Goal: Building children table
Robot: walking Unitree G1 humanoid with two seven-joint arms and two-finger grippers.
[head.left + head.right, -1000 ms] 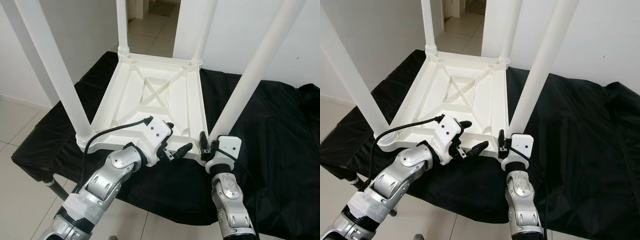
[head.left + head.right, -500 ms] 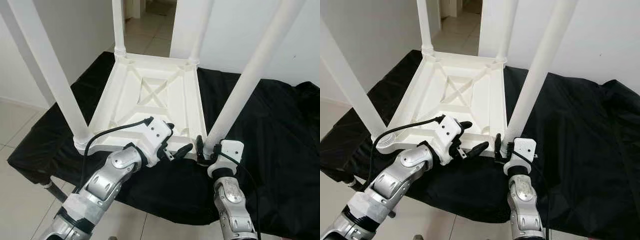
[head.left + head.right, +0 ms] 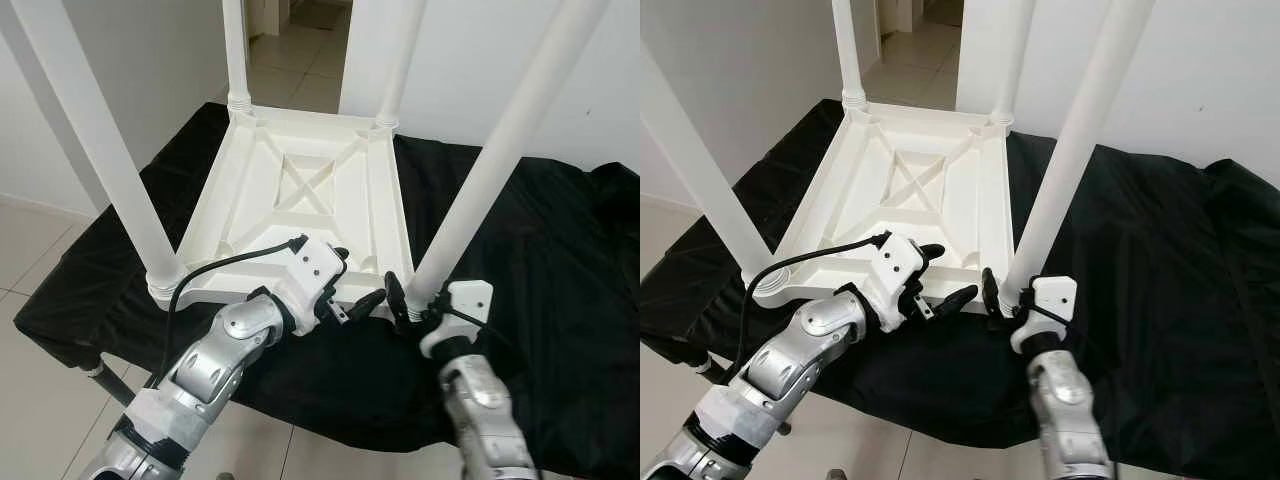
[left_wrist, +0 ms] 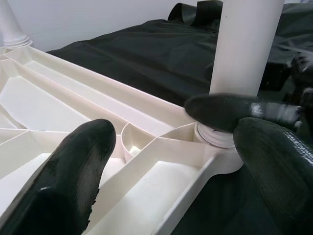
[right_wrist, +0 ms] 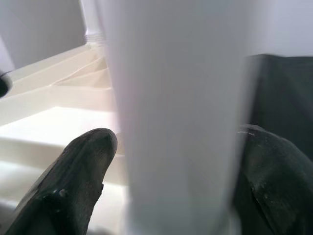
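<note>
At near right leg [image 3: 470,190], right end effector [image 3: 405,298] now straddles it, unclenched; left end effector [image 3: 352,290] spread over white upturned table [image 3: 300,190].

Bright, even daylight; right wrist view blurred close-up.

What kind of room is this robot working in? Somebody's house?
Most likely a home. Pale floor tiles run past plain white walls to a doorway into another tiled room. An upside-down white children's table lies on a low surface draped in black cloth.
</note>
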